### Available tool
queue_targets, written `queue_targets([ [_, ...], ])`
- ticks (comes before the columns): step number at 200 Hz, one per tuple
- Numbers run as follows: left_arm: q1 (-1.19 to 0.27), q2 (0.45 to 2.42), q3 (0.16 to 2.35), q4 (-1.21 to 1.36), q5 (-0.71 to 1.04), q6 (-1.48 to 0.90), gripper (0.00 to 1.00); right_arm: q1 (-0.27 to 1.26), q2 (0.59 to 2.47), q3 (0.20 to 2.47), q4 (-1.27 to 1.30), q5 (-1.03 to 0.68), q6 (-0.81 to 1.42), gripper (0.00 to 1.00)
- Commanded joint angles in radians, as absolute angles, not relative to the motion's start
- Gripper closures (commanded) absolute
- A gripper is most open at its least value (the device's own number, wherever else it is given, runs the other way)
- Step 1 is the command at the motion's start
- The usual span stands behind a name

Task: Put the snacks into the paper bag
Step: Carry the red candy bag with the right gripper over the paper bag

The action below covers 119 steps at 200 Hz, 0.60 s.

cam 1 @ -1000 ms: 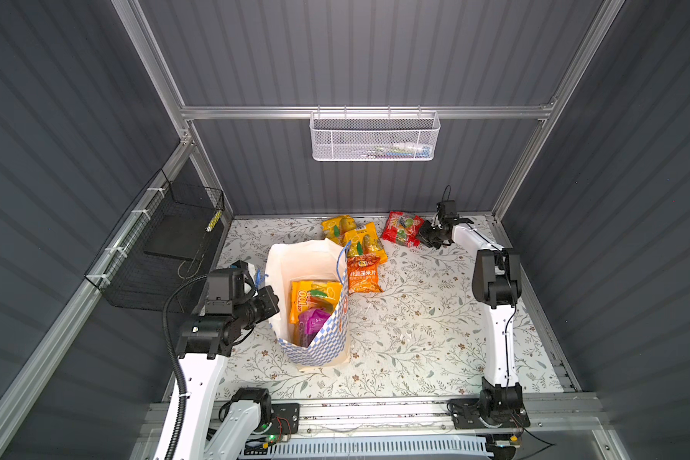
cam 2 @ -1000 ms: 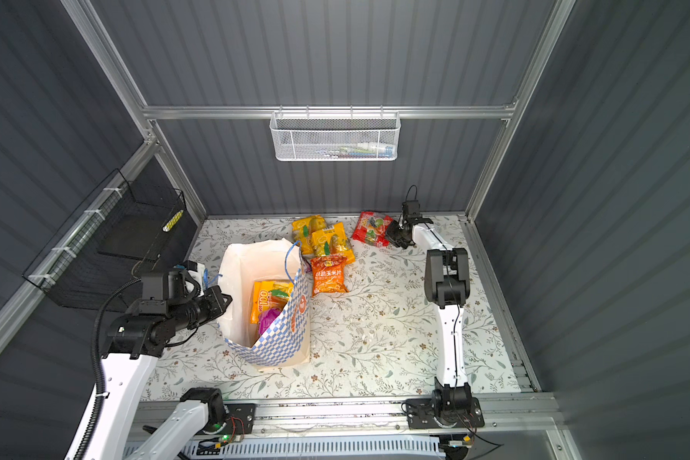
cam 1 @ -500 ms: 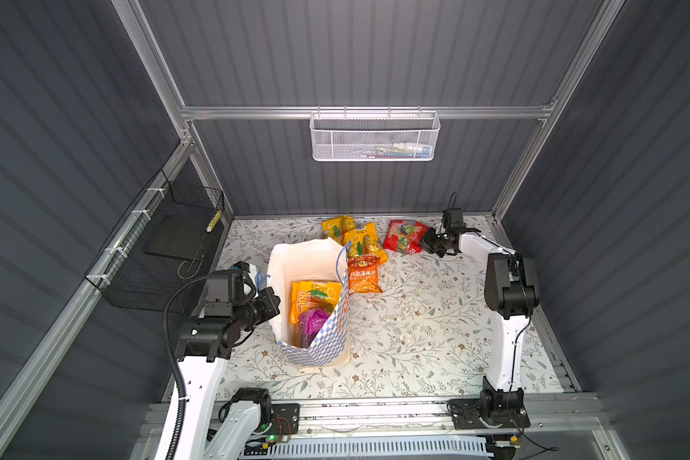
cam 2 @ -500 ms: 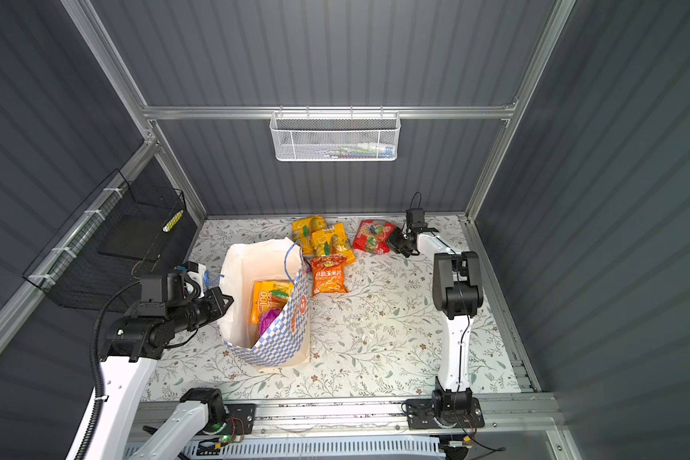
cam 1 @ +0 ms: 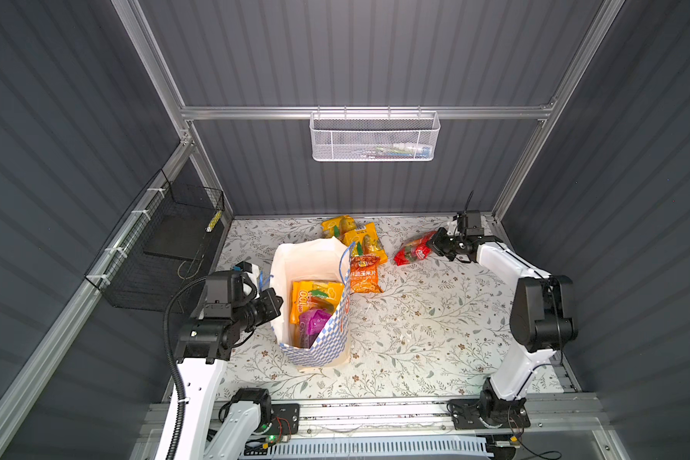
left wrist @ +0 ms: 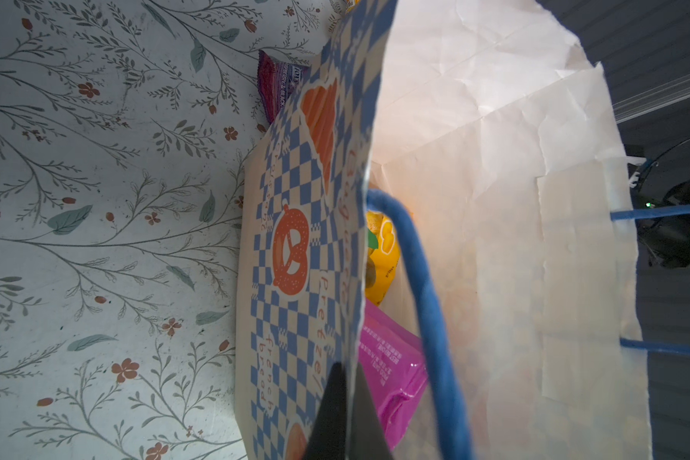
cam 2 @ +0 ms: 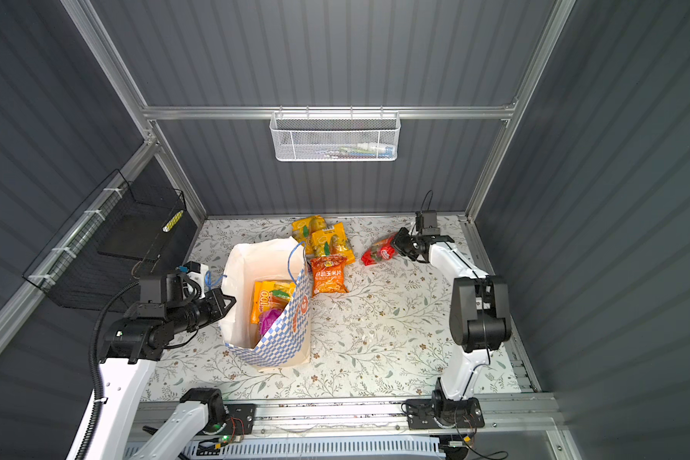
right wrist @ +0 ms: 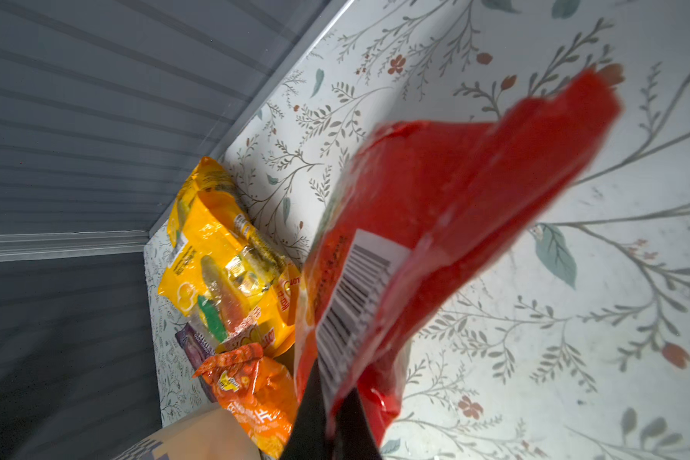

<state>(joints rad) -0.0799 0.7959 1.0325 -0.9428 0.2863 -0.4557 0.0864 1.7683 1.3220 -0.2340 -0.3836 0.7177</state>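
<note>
Far right, I'm clamping the red packet [cam 1: 413,250] in the right gripper [cam 1: 432,244]; paper bag [cam 1: 319,350] is sitting left and nearer, left gripper [cam 1: 275,306] pinching its rim.

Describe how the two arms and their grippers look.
Both arms have white links and black joints. The left arm carries a black ribbed hose; the right arm lacks one. The left gripper and right gripper are black.
</note>
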Motion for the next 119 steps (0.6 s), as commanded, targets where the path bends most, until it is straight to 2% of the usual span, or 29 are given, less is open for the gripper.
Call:
queue_targets([
  [1, -0.083, 0.781, 1.074, -0.939, 0.322, -0.46, 1.0, 0.103, 1.652, 1.305, -0.182, -0.411, 0.702, 1.0],
  [63, -0.083, 0.775, 1.065, -0.947, 0.317, -0.453, 1.0, 0.181, 1.353, 1.274, -0.275, -0.347, 0.646, 1.0],
  [119, -0.083, 0.769, 1.057, -0.942, 0.322, -0.454, 1.0, 0.368, 1.185, 1.423, -0.383, -0.225, 0.583, 1.0],
])
